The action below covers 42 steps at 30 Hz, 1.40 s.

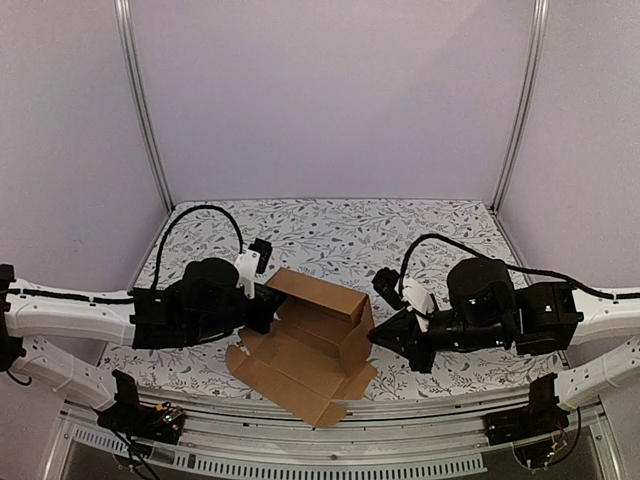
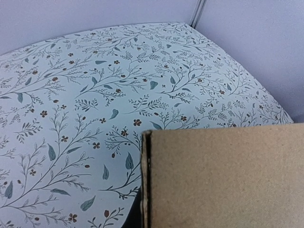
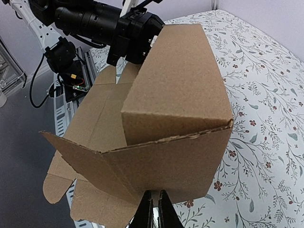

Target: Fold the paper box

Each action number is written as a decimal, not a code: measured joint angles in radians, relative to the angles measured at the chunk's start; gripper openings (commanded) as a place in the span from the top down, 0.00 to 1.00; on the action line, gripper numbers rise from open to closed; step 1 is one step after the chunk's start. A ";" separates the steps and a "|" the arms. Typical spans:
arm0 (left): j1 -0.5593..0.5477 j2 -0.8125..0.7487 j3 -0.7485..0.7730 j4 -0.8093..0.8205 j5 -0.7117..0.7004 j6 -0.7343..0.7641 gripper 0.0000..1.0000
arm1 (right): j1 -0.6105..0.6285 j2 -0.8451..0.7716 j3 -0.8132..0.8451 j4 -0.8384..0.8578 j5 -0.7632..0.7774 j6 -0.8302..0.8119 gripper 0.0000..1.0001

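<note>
Plain brown paper box (image 1: 300, 362), floral-patterned table (image 1: 330, 228)

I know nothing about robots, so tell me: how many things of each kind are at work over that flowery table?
Brown cardboard boxes: 1, the paper box, partly folded
Robot grippers: 2, the left gripper and the right gripper, one at each end of the box
Total: 3

Count: 1 paper box (image 1: 315, 345). 2 grippers: left gripper (image 1: 268, 300), right gripper (image 1: 373, 337). 1 floral-print table cover (image 1: 340, 228), 2 metal corner posts (image 1: 140, 100).
</note>
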 measured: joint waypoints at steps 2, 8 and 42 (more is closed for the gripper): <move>0.000 0.003 0.000 -0.001 -0.001 -0.002 1.00 | 0.002 0.015 0.006 0.011 0.003 0.000 0.92; 0.000 0.016 0.011 -0.021 -0.023 -0.024 1.00 | 0.005 0.060 0.024 0.032 0.035 0.006 0.82; 0.000 0.111 0.082 -0.202 -0.167 -0.230 1.00 | 0.032 0.379 0.122 0.153 0.547 0.092 0.51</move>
